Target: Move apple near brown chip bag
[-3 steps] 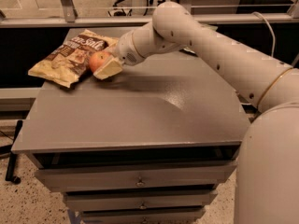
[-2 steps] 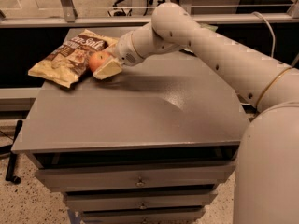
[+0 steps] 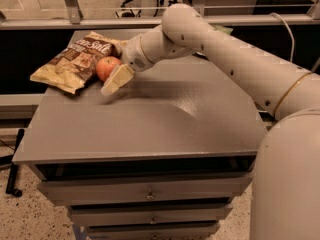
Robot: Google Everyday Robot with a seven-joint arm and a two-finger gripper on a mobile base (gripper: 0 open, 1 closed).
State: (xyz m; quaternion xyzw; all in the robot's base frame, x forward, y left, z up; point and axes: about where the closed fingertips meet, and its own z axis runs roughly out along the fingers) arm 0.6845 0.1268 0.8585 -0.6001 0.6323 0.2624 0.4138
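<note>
Tool (image 3: 115, 81) beside apple (image 3: 106, 67) on grey cabinet top (image 3: 150, 129); speckled floor (image 3: 30, 219).

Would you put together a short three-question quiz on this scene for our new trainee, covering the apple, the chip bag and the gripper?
1. True or false: the apple lies at the near front edge of the table.
2. The gripper is: A) right beside the apple; B) over the table's bare middle; C) down by the floor.
3. Fill in: the apple rests next to the ____ chip bag.

Key: 1 false, it is toward the far left corner in the camera view; 2 A; 3 brown.
</note>
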